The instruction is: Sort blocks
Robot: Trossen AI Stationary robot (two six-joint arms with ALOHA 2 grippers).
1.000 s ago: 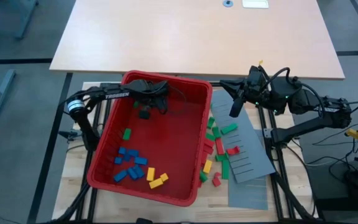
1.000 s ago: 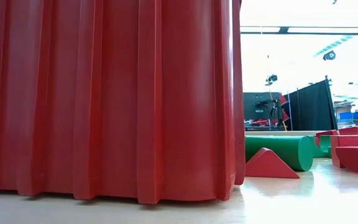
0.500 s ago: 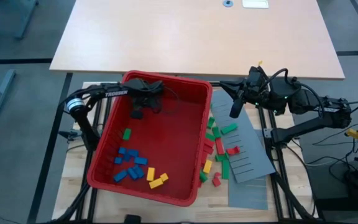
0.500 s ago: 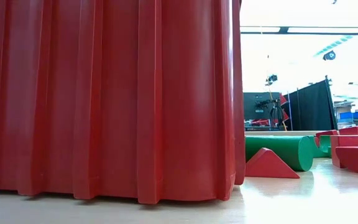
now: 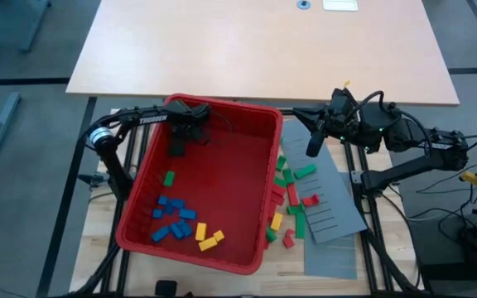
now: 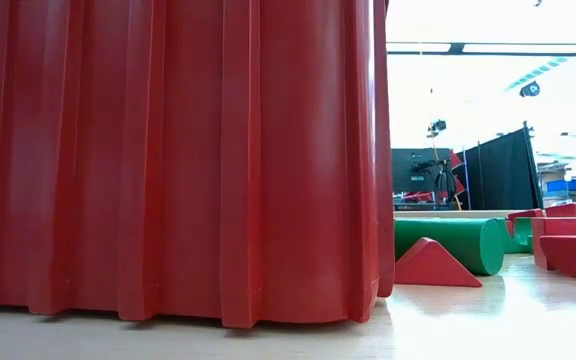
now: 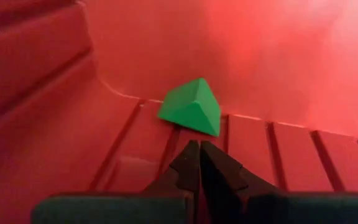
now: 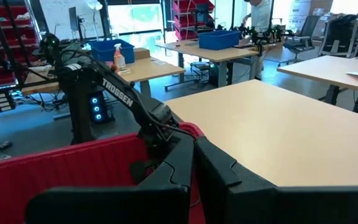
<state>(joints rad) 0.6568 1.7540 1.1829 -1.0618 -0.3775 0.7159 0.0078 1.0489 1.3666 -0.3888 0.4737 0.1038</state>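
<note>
Since a second ago your left gripper point(image 5: 177, 149) has slid from mid-bin over toward the left wall of the red bin point(image 5: 265, 192), up in the far left corner, while the right arm hasn't budged. What matters for your next move: the single green block point(image 5: 169, 178) lies just nearer the front of the bin than those fingertips, close to the same wall, with its long axis running roughly along that wall, so the left arm is clearly the nearer one. In the left wrist view the fingers point(image 7: 188, 168) are pressed together with nothing between them, and a green wedge-shaped piece point(image 7: 191, 107) sits right ahead of them where the bin floor meets the wall; I can't match it for sure to anything in the overhead view, since the arm covers that corner. Further forward in the bin you've got the blue cluster point(image 5: 172, 218) and a few yellow ones point(image 5: 209, 237). Moving right, the mixed red, green and yellow scatter point(image 5: 291, 201) lies along the bin's right side, partly on the grey slotted panel point(image 5: 331, 213). Your right gripper point(image 5: 313, 144) hovers above the far end of that panel, fingers together and empty. Don't expect help from the low view, the bin wall fills most of it.
</note>
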